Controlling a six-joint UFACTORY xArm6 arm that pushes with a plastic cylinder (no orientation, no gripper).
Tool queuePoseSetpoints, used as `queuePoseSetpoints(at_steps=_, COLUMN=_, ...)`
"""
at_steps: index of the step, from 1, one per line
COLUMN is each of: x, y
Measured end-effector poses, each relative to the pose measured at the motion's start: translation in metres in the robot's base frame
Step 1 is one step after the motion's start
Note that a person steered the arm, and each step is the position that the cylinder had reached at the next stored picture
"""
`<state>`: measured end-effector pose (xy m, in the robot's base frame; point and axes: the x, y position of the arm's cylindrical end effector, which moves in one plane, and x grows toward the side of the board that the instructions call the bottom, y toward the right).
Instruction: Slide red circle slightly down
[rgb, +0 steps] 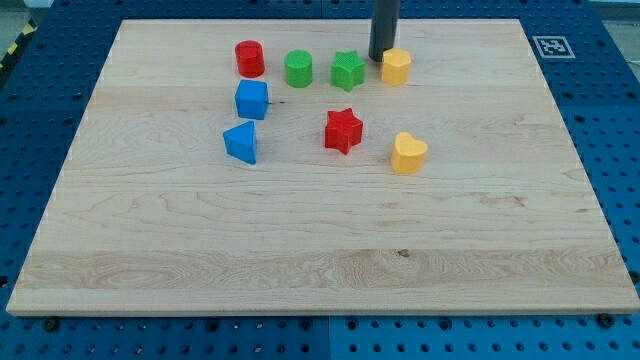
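Poised at the far edge of the wooden board (320, 250), my tip (379, 59) rests just beside the yellow hexagon-like block (397, 66), on its view-left side; being a bare rod, it has nothing to spread, press together or pinch.

Taking the red star (342, 130) as the landmark and working from near to far: the yellow heart (408, 153) lies to its view-right and a little nearer; the blue triangular block (241, 142) sits well to its view-left, with the blue cube (252, 99) just behind that. Beyond the star runs the back row, where the green star (348, 70) stands almost directly behind it, the green cylinder (298, 69) next toward the view's left, and the red circle (250, 58), the block to be moved, farthest up-left of the landmark.

Reaching that block's far side appears to call for a pass behind the row, since a downward push must start above it; the blue cube close below leaves little room for travel.

Pale, knotted grain covers the board, which lies on a blue perforated table (40, 90) bearing a printed marker tag (553, 46) at the view's upper right.
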<state>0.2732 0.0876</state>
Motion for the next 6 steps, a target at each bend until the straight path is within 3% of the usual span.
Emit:
queuePoseSetpoints(at_steps=1, x=0.002, y=0.009)
queuePoseSetpoints(at_steps=2, x=-0.010, y=-0.020)
queuePoseSetpoints(at_steps=4, x=-0.031, y=-0.163)
queuePoseSetpoints(at_steps=6, x=-0.027, y=-0.196)
